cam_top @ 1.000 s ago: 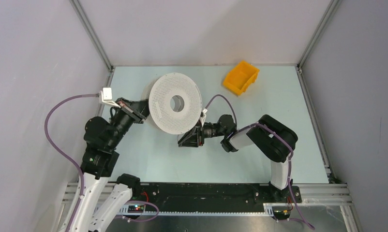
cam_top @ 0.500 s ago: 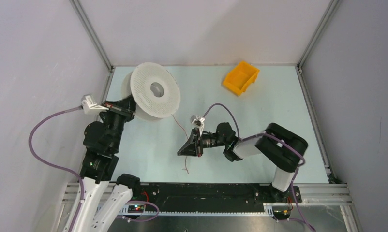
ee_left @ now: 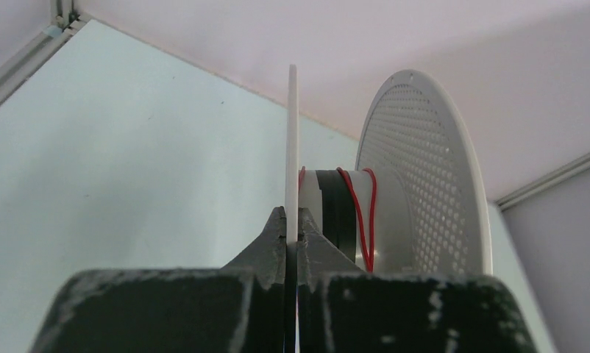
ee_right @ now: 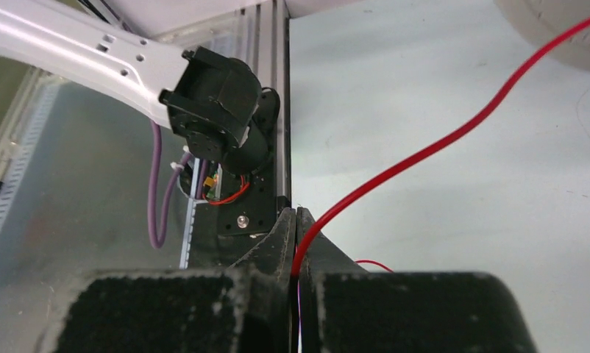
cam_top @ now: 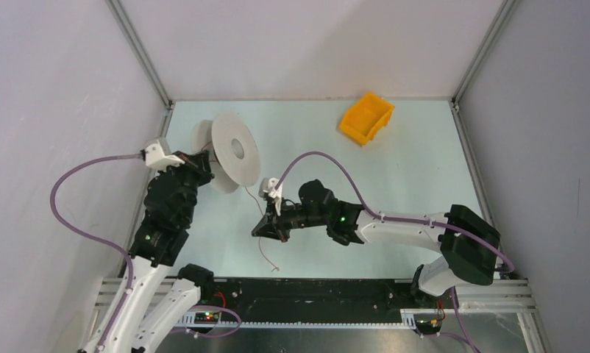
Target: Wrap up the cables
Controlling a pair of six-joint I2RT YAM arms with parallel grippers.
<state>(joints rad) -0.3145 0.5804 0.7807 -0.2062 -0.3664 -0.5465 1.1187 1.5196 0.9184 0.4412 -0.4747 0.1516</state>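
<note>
Now that the right gripper (ee_right: 295,220) has gone from part-open a sec ago to fully shut, it's pinching the red cable (ee_right: 454,136) right btwn its tips. The wire runs in a gentle curve up to the spool (cam_top: 233,151), w/ a short loose tail trailing toward the near edge of the table (cam_top: 395,184). The arm has also pulled back: it was tucked against the spool's near-right rim, now sits nearer & left of centre, apart from it.

Left gripper (ee_left: 292,229) is clamped on one thin flange of the spool, same as before. But it has swung the spool a little left & tipped it from face-up to on-edge, hub roughly level. Left wrist view shows only a few red turns on the hub.

Meaning, I'd say: setup done, i.e. one side holds the reel, the other feeds the wire; winding proper barely begun. Orange bin (cam_top: 366,117) is at far right, same spot.
</note>
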